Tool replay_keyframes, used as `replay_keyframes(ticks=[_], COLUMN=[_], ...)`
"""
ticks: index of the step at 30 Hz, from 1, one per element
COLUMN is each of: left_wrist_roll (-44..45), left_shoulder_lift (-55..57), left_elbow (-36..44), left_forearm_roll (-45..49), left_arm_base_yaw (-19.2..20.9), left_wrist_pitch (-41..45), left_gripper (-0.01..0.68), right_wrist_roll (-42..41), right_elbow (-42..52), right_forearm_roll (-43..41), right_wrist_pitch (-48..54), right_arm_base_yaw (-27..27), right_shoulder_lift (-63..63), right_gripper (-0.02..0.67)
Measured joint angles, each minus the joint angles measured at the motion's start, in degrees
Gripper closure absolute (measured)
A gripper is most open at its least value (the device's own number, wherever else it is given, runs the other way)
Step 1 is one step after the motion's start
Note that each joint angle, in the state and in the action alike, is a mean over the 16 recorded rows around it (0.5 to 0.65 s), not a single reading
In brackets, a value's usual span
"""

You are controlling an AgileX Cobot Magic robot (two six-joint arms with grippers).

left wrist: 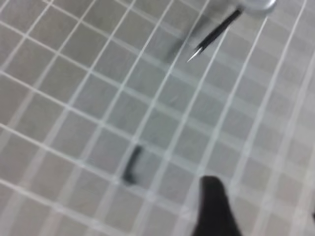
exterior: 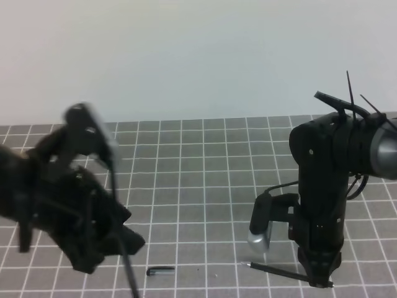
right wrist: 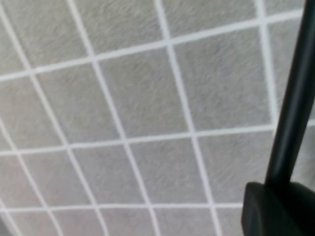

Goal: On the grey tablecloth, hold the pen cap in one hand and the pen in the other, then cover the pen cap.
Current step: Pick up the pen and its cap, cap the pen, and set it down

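The grey tablecloth point(exterior: 205, 180) is a flat, matte, slightly felted sheet, ruled with thin white lines into a grid of small squares; it serves as the landmark here. Lying loose on it, toward its front edge and a little left of centre, is the pen cap point(exterior: 160, 270), a short, dark, glossy tube with a faint pale highlight along its top. In the left wrist view it appears as a small, blurred, slightly curved black sliver point(left wrist: 131, 164) flat on the cloth, with nothing touching it.

The left gripper point(exterior: 118, 239) is a blocky, matte black mass, blurred in the picture, above the cloth just left of the cap. One dark rounded fingertip point(left wrist: 212, 206) shows near the cap, apart from it; how wide the jaws stand cannot be told.

The right gripper point(exterior: 319, 273) (black, angular, with a silvery camera housing beside it) is clenched on the pen point(exterior: 279, 269), a long, thin, smooth black stick. The pen sits near the cloth's front right, almost level, its fine pointed tip point(left wrist: 189, 59) aimed toward the cap, well apart from it.
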Motion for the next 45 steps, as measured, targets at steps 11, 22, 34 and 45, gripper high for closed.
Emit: replay_keyframes(ticks=[11,22,34,45], left_wrist_roll=[7.8,10.8,13.8,13.8], left_shoulder_lift=[11.7,23.9,33.3,36.7], left_elbow=[-3.9,-3.9,-4.0,-4.3], left_forearm_roll=[19.3,23.1,22.8,22.5], left_arm_base_yaw=[-12.4,-14.6,-14.7,-14.7], left_wrist_pitch=[-8.4,-14.5,-17.5,-18.5], left_gripper=[0.23,0.245,0.266,0.467], right_wrist_roll=[3.1,5.7,6.7,7.6], right_elbow=[0.0,0.0,0.0,0.0], right_forearm_roll=[0.1,-1.1,-0.4,-0.1], right_wrist_pitch=[4.1,5.3,3.9,4.0], right_arm_base_yaw=[-0.1,-0.1,-0.1,-0.1], right_shoulder_lift=[0.0,-2.0,-5.2,-5.7], right_gripper=[0.652,0.652,0.651,0.647])
